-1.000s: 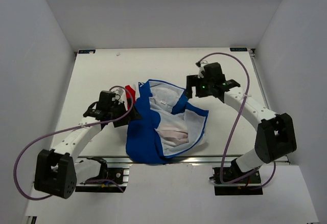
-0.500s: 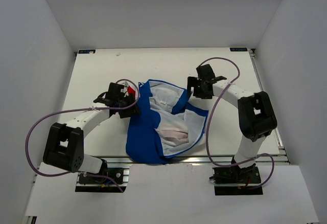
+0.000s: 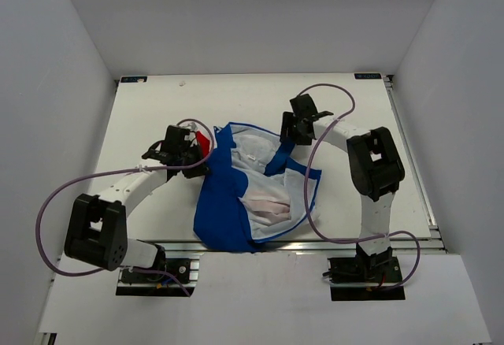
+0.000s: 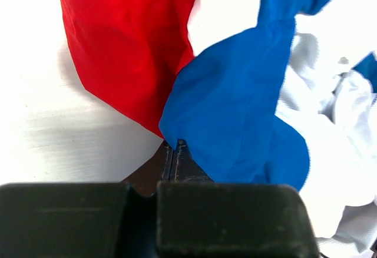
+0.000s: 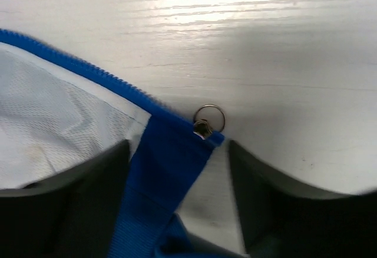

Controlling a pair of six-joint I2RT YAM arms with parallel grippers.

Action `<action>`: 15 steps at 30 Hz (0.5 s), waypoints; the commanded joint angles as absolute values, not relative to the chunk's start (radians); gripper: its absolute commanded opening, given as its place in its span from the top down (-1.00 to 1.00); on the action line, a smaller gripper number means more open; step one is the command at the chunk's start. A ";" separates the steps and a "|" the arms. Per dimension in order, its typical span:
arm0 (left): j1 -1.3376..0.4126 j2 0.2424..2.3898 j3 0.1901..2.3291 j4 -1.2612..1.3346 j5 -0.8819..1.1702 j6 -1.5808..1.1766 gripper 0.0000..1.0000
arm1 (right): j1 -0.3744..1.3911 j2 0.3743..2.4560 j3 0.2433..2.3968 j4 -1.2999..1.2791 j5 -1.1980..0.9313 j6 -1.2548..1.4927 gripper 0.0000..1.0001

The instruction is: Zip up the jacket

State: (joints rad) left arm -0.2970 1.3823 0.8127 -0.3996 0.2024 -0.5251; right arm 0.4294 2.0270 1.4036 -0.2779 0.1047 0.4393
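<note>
On the white worktop (image 3: 142, 116) the open blue jacket (image 3: 220, 219) lies between the arms (lining upward). The left gripper (image 4: 175, 151) pinches its left edge, while the right gripper (image 5: 175, 147), spread, straddles the zipper's ring pull (image 5: 209, 118) just ahead.

Light falls bright and even from overhead, and the white table (image 3: 142, 116) carries only faint, soft shadows in the sharp top view. In the right wrist view a glare band washes the tabletop at 12 o'clock, a grey shadow spreads toward 3 o'clock, and the right gripper (image 5: 178, 149) is a dark blur at 6 o'clock. In the left wrist view, white parts of the jacket (image 4: 235, 105) burn out at 3 o'clock. The left gripper (image 4: 174, 149) at 6 o'clock is murky.
</note>
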 commanded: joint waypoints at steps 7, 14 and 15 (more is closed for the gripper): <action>-0.301 1.177 0.811 -0.356 0.141 -0.537 1.00 | 0.456 2.019 1.404 -0.219 0.199 0.471 1.00; -0.302 1.059 0.886 -0.394 0.038 -0.555 1.00 | 0.453 1.806 1.355 -0.118 0.463 0.332 1.00; -0.301 1.049 0.894 -0.400 0.029 -0.558 1.00 | 0.453 1.749 1.345 -0.095 0.530 0.310 1.00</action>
State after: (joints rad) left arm -0.2989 1.1030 0.8345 -0.3969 0.1024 -0.5449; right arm 0.4595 1.9213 1.3499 -0.2203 0.3191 0.3992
